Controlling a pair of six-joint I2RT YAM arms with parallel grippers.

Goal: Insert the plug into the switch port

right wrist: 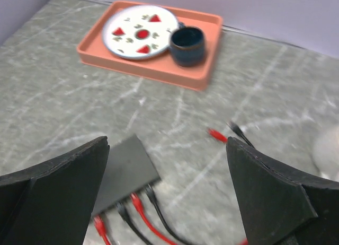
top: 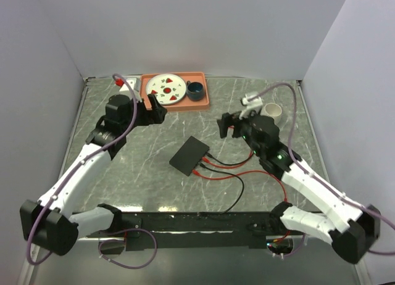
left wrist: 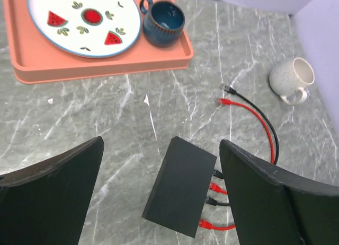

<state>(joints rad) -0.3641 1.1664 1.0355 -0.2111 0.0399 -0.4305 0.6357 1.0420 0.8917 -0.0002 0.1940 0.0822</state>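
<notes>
1. The switch (top: 190,155) is seen as a flat, matte-black rectangular slab with a plain top, lying at the middle of the grey, white-veined tabletop (top: 123,168).
2. Red and black connectors (left wrist: 213,187) are seated along one edge of the switch.
3. A loose red plug (left wrist: 224,101) and a loose black plug (left wrist: 226,88) lie well apart from the switch.
4. The left gripper (left wrist: 161,144) and the right gripper (right wrist: 167,144) are spread wide, with nothing grasped.

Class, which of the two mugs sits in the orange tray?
The dark blue mug, beside the watermelon plate; the speckled white mug is out on the marble table.
</notes>
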